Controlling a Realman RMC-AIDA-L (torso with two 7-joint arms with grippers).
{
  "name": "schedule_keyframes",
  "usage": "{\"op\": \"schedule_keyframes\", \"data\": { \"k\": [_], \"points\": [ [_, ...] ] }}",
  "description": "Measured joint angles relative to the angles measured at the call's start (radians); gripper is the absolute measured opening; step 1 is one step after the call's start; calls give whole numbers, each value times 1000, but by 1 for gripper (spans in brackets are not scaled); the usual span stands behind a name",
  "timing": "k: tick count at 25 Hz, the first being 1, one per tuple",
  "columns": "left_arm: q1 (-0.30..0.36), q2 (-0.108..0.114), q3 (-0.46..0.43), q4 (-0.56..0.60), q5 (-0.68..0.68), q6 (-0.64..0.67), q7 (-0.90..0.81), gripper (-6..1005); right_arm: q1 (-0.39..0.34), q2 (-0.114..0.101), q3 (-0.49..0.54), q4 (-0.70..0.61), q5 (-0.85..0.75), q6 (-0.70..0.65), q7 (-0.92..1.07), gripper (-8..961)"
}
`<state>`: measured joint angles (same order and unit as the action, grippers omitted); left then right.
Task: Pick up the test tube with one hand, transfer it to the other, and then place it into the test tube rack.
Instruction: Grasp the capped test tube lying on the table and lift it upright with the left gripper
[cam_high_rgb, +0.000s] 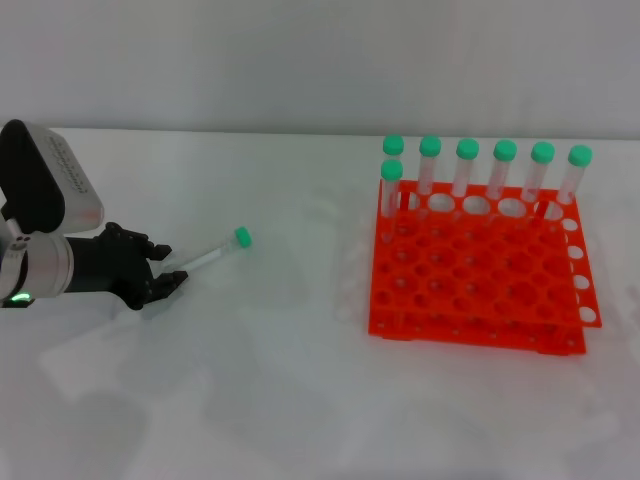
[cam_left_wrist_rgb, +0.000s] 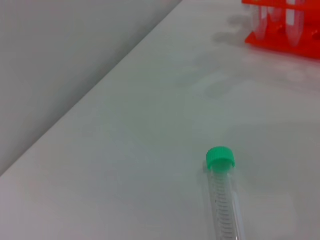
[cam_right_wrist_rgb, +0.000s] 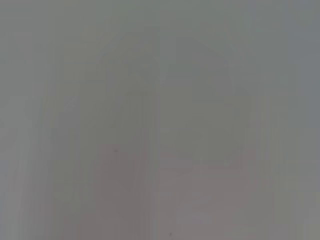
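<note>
The test tube (cam_high_rgb: 210, 254) is a slim clear tube with a green cap (cam_high_rgb: 242, 237). It lies on the white table, cap pointing towards the rack. It also shows in the left wrist view (cam_left_wrist_rgb: 224, 200), flat on the table. My left gripper (cam_high_rgb: 168, 266), black on a silver wrist, is at the far left with its fingers spread on either side of the tube's bottom end. The orange test tube rack (cam_high_rgb: 470, 325) stands at the right. My right gripper is out of view; its wrist view shows only blank grey.
Several green-capped tubes (cam_high_rgb: 467, 165) stand upright in the rack's back row, and one more (cam_high_rgb: 391, 185) stands just in front at the left corner. Bare white table (cam_high_rgb: 300, 330) lies between the tube and the rack. A corner of the rack (cam_left_wrist_rgb: 280, 40) shows in the left wrist view.
</note>
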<state>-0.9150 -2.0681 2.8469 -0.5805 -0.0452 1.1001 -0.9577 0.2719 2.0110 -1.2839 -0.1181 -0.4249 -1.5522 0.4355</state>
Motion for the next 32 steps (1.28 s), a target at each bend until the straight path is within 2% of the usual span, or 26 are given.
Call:
{"op": "schedule_keyframes", "data": {
  "k": [19, 22, 27, 32],
  "points": [
    [3, 0, 0, 42, -7, -4, 37, 422, 6, 0, -11, 0, 0, 10, 6, 647],
    [4, -1, 0, 42, -7, -5, 37, 319, 5, 0, -11, 0, 0, 11, 11, 647],
    [6, -1, 0, 42, -6, -5, 32, 235, 4, 0, -12, 0, 0, 11, 12, 647],
    [12, -2, 0, 42, -22, -5, 27, 234, 4, 0, -12, 0, 0, 11, 12, 647]
  ]
}}
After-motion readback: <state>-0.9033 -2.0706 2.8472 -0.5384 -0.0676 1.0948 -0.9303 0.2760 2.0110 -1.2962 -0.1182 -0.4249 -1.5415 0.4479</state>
